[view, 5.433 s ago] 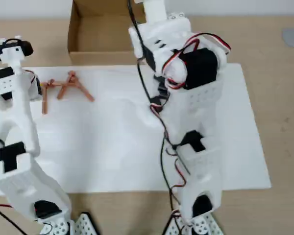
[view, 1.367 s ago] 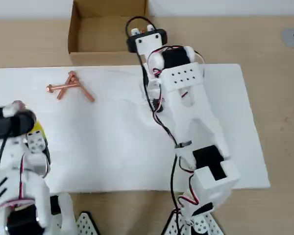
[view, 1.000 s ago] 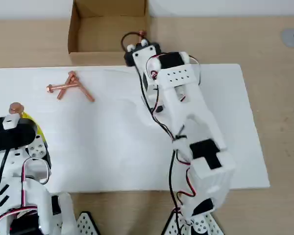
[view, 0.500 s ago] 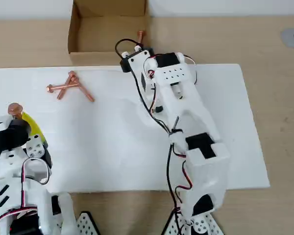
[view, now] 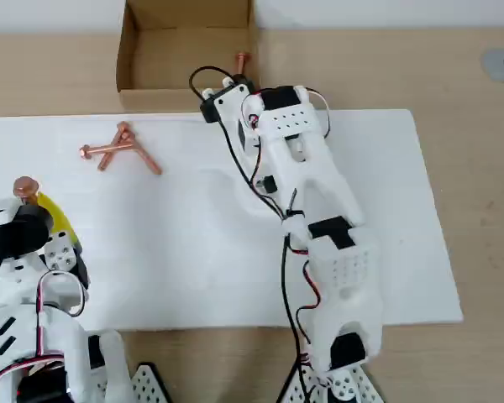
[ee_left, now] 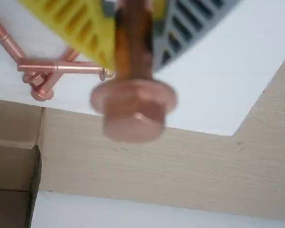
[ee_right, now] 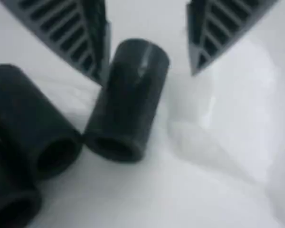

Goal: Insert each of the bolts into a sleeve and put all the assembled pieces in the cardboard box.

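The short black plastic sleeve [ee_right: 128, 99] lies on its side between the parted jaws of the right gripper [ee_right: 149, 71], close against one, with more sleeves [ee_right: 33, 123] just beside it. The left gripper [ee_left: 133, 57] is clamped on a copper hex-head bolt [ee_left: 133, 109], whose head pokes past its tips. To my eye this is the sleeve pick-up. Next should come a squeeze, a lift, then lining bore with shank. Spare copper bolts [view: 118, 149] and the cardboard box [view: 143, 84] sit well beyond the left gripper on the desk [view: 470, 126].

Open: mat [view: 176, 243] between the arms, and its right side. Blocked: right arm [view: 311, 193] spans mid-mat near to far, tip crowding the right corner of the cardboard box [view: 126, 59]; loose bolts [view: 118, 149] far left, before the box front.
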`<state>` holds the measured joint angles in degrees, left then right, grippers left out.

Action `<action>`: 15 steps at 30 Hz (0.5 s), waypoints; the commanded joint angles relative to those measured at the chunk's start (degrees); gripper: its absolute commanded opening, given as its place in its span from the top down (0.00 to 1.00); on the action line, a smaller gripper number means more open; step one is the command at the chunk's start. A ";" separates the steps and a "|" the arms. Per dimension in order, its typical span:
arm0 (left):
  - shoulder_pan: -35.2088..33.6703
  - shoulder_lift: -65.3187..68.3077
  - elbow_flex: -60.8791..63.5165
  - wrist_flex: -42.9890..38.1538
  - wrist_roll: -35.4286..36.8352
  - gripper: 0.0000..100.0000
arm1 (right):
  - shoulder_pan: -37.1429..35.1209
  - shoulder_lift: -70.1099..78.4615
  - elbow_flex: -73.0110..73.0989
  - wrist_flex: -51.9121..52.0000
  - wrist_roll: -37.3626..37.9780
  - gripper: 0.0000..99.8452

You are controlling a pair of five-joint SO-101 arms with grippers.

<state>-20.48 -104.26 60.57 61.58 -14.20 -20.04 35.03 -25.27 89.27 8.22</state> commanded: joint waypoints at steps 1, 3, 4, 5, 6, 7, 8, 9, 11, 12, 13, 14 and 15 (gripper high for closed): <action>-0.18 -0.31 -0.44 -1.14 0.35 0.99 | 1.71 0.92 -3.03 -0.26 0.44 0.85; -0.18 -0.31 -0.53 -1.14 0.26 0.99 | 2.33 1.63 -2.86 -0.18 0.35 0.85; -0.18 -0.31 -0.88 -1.14 0.26 0.99 | 2.42 1.80 -2.59 -0.09 0.35 0.85; -0.18 -0.31 -1.14 -1.14 0.26 0.99 | 2.42 1.98 -2.51 0.18 0.35 0.85; -0.18 -0.31 -1.41 -1.14 0.26 0.99 | 2.42 2.15 -2.59 1.05 0.35 0.85; -0.18 -0.31 -1.41 -1.23 0.26 0.99 | 2.33 2.15 -2.59 1.58 0.18 0.85; -0.18 -0.31 -1.41 -1.23 0.26 0.99 | 2.24 2.15 -2.77 2.02 0.18 0.85; -0.09 -0.31 -1.41 -1.23 0.26 0.99 | 2.24 2.15 -2.86 2.11 0.26 0.85; -0.09 -0.31 -1.32 -1.14 0.35 0.99 | 2.24 2.15 -2.95 1.76 0.35 0.85; -0.09 -0.31 -1.32 -1.14 0.35 0.99 | 2.24 2.15 -2.95 1.67 0.35 0.85; -0.09 -0.31 -1.32 -1.14 0.35 0.99 | 2.24 2.15 -2.86 1.49 0.35 0.85; -0.09 -0.31 -1.32 -1.14 0.35 0.99 | 2.15 2.15 -2.77 1.32 0.35 0.85; -0.09 -0.31 -1.32 -1.14 0.35 0.99 | 2.15 2.24 -2.77 1.32 0.44 0.85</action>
<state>-20.48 -104.26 60.57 61.58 -14.20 -18.37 37.76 -25.80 90.86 8.22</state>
